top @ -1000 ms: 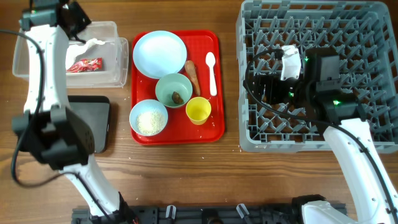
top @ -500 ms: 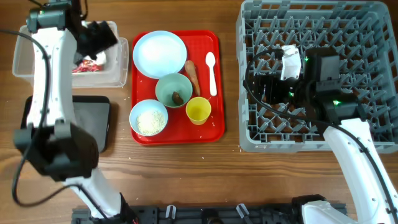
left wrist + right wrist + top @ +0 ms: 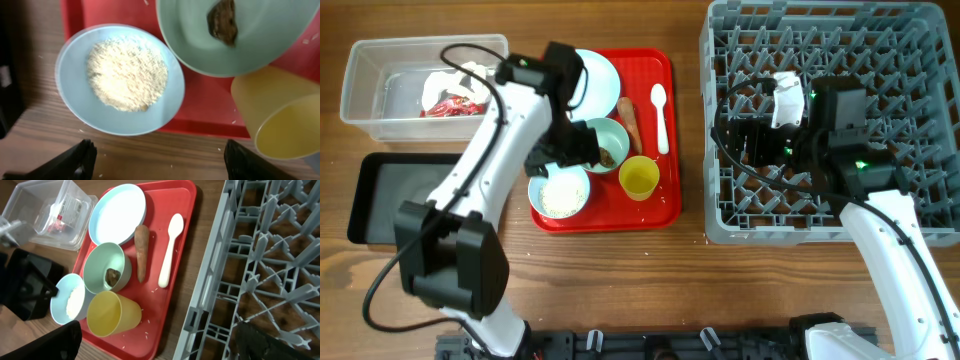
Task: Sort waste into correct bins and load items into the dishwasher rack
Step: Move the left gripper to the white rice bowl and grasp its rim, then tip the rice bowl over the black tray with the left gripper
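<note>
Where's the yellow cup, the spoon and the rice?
yellow cup (image 3: 639, 178), overhead view, the inside of the cup.
spoon (image 3: 661, 118), overhead view, the handle just below the scoop.
rice (image 3: 127, 75), left wrist view, the middle of the pile.

The red wrapper (image 3: 448, 106) and white tissue (image 3: 445, 85) lie in the clear tub (image 3: 370, 55) at the surface's far left corner, with the black tray (image 3: 385, 200) just beside it. One bowl (image 3: 75, 100) holds white crumbs (image 3: 127, 75), and the other bowl (image 3: 260, 50) holds a dark scrap (image 3: 223, 20). The brown stick (image 3: 142, 250), spoon (image 3: 170, 250), yellow cup (image 3: 112, 314) and blue plate (image 3: 117, 215) sit nearby. The grey rack (image 3: 712, 150) fills the right edge.
</note>
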